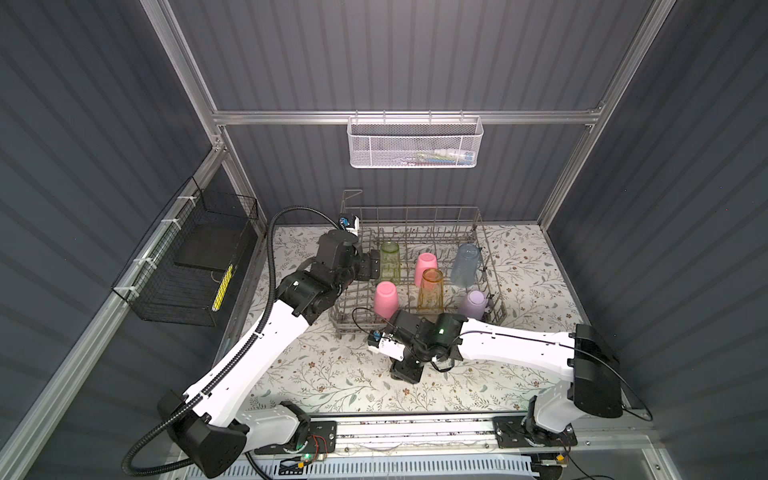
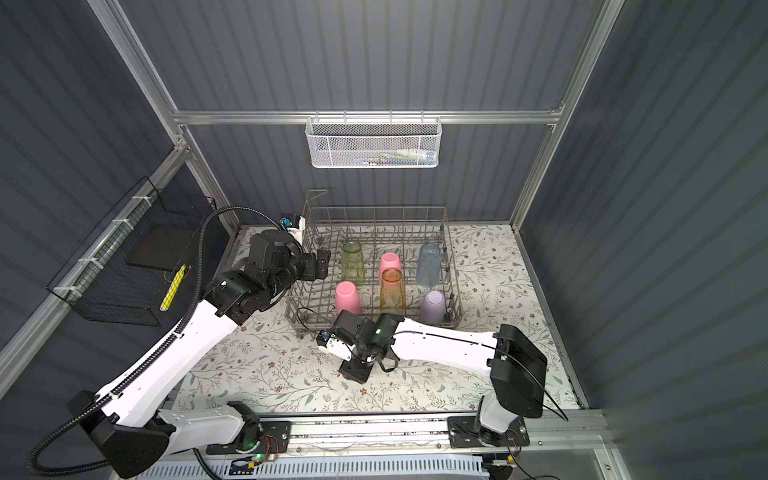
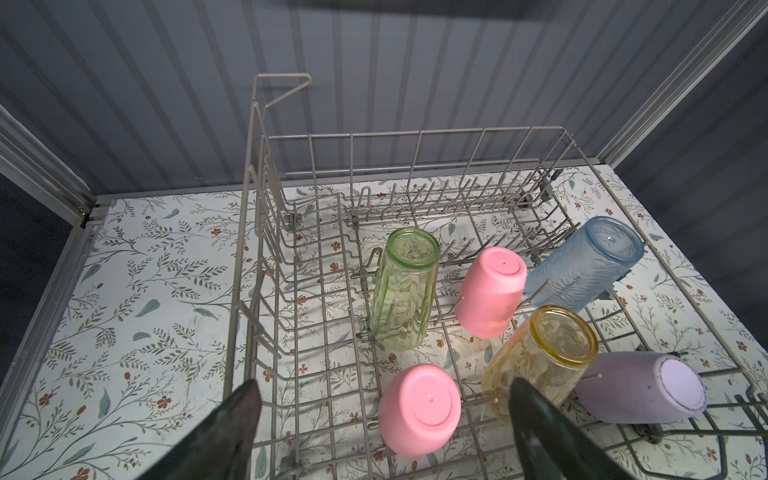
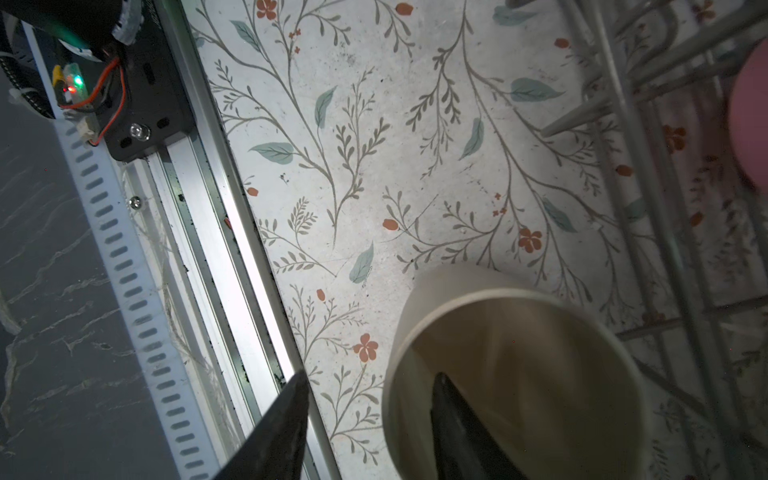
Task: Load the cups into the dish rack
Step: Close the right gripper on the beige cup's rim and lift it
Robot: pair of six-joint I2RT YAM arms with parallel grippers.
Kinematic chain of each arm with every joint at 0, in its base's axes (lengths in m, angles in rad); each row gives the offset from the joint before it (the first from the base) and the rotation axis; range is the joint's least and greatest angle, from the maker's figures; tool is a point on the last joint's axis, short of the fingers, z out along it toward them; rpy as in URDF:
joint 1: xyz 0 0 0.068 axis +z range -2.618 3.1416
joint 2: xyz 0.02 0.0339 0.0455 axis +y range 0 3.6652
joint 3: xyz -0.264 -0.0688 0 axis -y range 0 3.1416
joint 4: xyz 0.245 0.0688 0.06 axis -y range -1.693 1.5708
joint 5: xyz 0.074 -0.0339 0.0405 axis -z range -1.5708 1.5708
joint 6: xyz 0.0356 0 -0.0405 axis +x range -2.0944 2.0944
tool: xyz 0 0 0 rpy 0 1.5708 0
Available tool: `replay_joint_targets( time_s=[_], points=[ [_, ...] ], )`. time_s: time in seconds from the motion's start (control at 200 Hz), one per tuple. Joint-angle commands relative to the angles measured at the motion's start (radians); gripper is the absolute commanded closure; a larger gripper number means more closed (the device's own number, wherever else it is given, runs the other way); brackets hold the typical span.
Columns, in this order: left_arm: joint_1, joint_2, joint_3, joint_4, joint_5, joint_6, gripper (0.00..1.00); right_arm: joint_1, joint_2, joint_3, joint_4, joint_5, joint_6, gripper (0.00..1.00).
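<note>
The grey wire dish rack (image 1: pixel 415 212) stands at the back of the table. Inside it, upside down, are a green cup (image 1: pixel 390 262), a pink cup (image 1: pixel 426 269), a grey-blue cup (image 1: pixel 466 270), an amber cup (image 1: pixel 431 291), a second pink cup (image 1: pixel 386 300) and a lilac cup (image 1: pixel 474 304). My left gripper (image 1: pixel 371 268) hovers open at the rack's left side, holding nothing (image 3: pixel 384 386). In front of the rack, my right gripper (image 1: pixel 405 370) points down. It hides the beige cup in both top views. In the right wrist view the beige cup (image 4: pixel 540 332) has one finger inside it and the other outside, clear of the wall.
A white mesh basket (image 1: pixel 413 141) hangs on the back wall and a black wire basket (image 1: pixel 187 266) on the left wall. The arms' metal base rail (image 1: pixel 415 428) runs along the table's front edge, close to the right gripper (image 4: pixel 370 376).
</note>
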Motion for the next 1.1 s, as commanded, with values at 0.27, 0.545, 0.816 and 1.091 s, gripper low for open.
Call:
replay_joint_targets(
  time_s=[0.27,0.545,0.816,1.091],
  points=[
    [0.012,-0.022,-0.019,0.017,0.014,0.004,0.07,0.004,0.021,0.013,-0.012,0.04,-0.012,0.81],
    [0.014,-0.031,-0.031,0.022,0.012,-0.004,0.07,0.004,0.0,-0.002,-0.016,0.036,-0.016,1.0],
    [0.015,-0.046,-0.025,0.021,0.029,-0.006,0.07,-0.005,-0.133,0.049,-0.054,-0.002,-0.042,1.0],
    [0.014,-0.039,-0.018,0.037,0.078,-0.013,0.07,-0.194,-0.413,0.012,0.099,-0.317,0.027,1.0]
  ],
)
